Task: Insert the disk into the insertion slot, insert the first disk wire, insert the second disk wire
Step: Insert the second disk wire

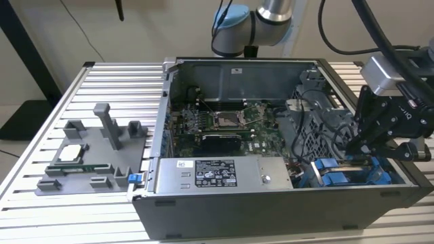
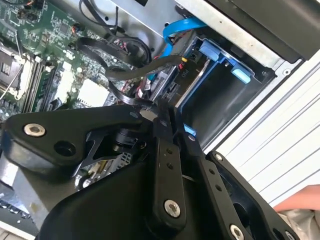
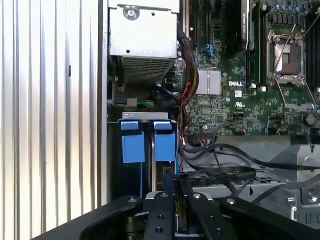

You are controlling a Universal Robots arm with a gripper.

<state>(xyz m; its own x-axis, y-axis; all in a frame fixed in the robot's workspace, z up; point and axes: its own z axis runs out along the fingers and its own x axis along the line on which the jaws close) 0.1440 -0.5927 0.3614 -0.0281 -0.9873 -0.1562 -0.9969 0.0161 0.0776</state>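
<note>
The disk's blue caddy (image 1: 337, 172) sits down in the insertion slot (image 1: 352, 179) of the drive cage, at the front corner of the open computer case on the exterior view's right. Its two blue tabs (image 3: 149, 145) and blue frame (image 2: 220, 56) show in both wrist views. My gripper (image 1: 357, 148) hangs right over that bay. Its fingers (image 2: 161, 150) are nearly together, shut on the end of a flat black disk wire (image 2: 125, 75), just above the caddy. The same wire (image 3: 225, 173) curves away toward the motherboard. A light blue cable (image 2: 176, 29) runs past the cage.
The grey power-supply box (image 1: 217, 175) lies along the case's front beside the cage. The motherboard (image 1: 224, 122) fills the case floor, with loose black cables (image 1: 302, 137) draped between it and the cage. A grey fixture (image 1: 95, 157) stands on the slatted table. A hand (image 2: 300, 202) shows beside the case.
</note>
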